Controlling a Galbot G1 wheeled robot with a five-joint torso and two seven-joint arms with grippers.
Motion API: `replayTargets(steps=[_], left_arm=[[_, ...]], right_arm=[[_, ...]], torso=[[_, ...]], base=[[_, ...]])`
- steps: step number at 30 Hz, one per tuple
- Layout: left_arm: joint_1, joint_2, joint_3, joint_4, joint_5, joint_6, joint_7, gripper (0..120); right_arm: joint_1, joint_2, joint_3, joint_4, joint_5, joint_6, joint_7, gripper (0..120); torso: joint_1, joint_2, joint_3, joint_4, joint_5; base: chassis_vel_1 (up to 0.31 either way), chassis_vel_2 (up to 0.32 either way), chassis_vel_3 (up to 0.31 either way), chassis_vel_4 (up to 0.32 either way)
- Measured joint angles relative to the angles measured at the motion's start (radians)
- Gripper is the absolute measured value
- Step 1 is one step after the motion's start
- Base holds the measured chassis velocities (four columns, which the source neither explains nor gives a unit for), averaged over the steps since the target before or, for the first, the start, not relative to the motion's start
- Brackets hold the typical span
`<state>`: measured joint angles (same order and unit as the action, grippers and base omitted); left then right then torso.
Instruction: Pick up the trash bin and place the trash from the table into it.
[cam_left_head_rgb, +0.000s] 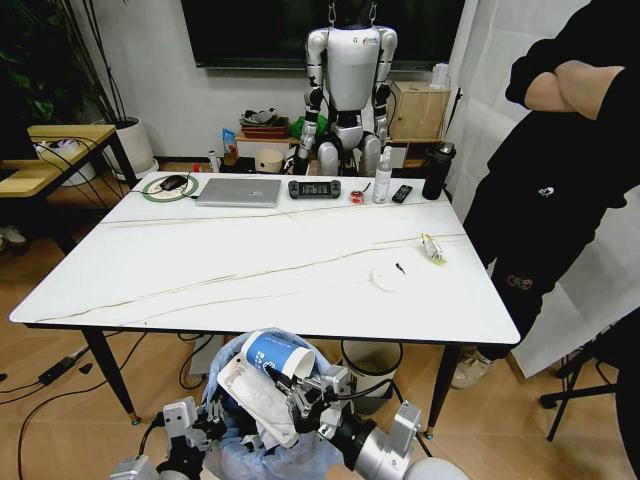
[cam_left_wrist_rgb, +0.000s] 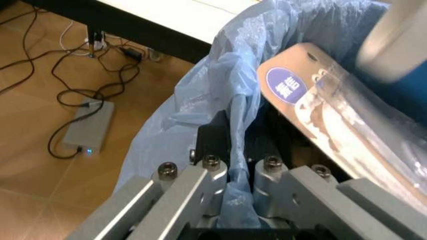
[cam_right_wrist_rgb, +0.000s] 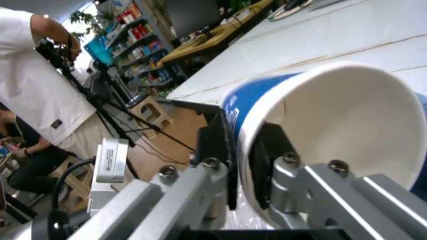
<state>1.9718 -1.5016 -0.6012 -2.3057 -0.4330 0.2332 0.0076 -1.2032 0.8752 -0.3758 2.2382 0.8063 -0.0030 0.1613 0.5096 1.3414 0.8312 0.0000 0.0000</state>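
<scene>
Bin (cam_left_head_rgb: 262, 440) sat at bottom centre of the head view, below the near edge of the table (cam_left_head_rgb: 200, 270), its light-blue bag (cam_left_wrist_rgb: 200, 100) spilling over the rim. Left gripper (cam_left_wrist_rgb: 233, 175) was clenched on the bag at the rim, blue plastic bunched between its fingers. A clear wrapper (cam_left_wrist_rgb: 347, 125) with a blue round label lay slanted inside the bin, close to that gripper.

Right gripper (cam_right_wrist_rgb: 247, 155) was at bottom centre-right of the head view, over the bin mouth, grasping the blue-white cup (cam_left_head_rgb: 275, 355) by its rim, one finger inside the wall and one outside. Cup lay tipped on its side, mouth toward the right wrist camera.

On the table, right of centre: a white lid (cam_left_head_rgb: 387, 279) and, just beyond it toward the right edge, a small wrapper scrap (cam_left_head_rgb: 432, 249). Along the far edge, left to right: a mouse on a round pad (cam_left_head_rgb: 170, 186), closed laptop (cam_left_head_rgb: 239, 192), a black handheld console (cam_left_head_rgb: 314, 189), a small red can (cam_left_head_rgb: 357, 197), a clear bottle (cam_left_head_rgb: 383, 178), a remote (cam_left_head_rgb: 401, 194), a dark flask (cam_left_head_rgb: 437, 171).

Beyond the table, upper centre, a white humanoid robot (cam_left_head_rgb: 350, 80) hung before the wall. A second bin (cam_left_head_rgb: 372, 370) stood on the floor under the table's near right side, beside the right arm. Cables and a power brick (cam_left_wrist_rgb: 85, 131) lay on the floor at left.
</scene>
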Motion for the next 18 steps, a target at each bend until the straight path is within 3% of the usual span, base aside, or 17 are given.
replayTargets(steps=[5,9,18], left_arm=[[0.0,0.001,0.001,-0.002,-0.006,0.003,-0.002,0],[-0.001,0.002,0.001,-0.002,-0.008,0.003,-0.002,0],[-0.006,0.006,-0.002,0.002,-0.014,0.004,-0.003,0]], right_arm=[[-0.015,0.001,0.007,-0.001,-0.016,-0.005,-0.002,34],[-0.021,-0.008,0.019,0.002,-0.016,-0.006,-0.004,45],[-0.084,-0.079,0.098,0.036,-0.013,-0.014,0.006,81]], torso=[[0.0,0.0,0.0,0.0,0.0],[0.0,0.0,0.0,0.0,0.0],[0.0,0.0,0.0,0.0,0.0001]], base=[[0.0,0.0,0.0,0.0],[0.0,0.0,0.0,0.0],[0.0,0.0,0.0,0.0]])
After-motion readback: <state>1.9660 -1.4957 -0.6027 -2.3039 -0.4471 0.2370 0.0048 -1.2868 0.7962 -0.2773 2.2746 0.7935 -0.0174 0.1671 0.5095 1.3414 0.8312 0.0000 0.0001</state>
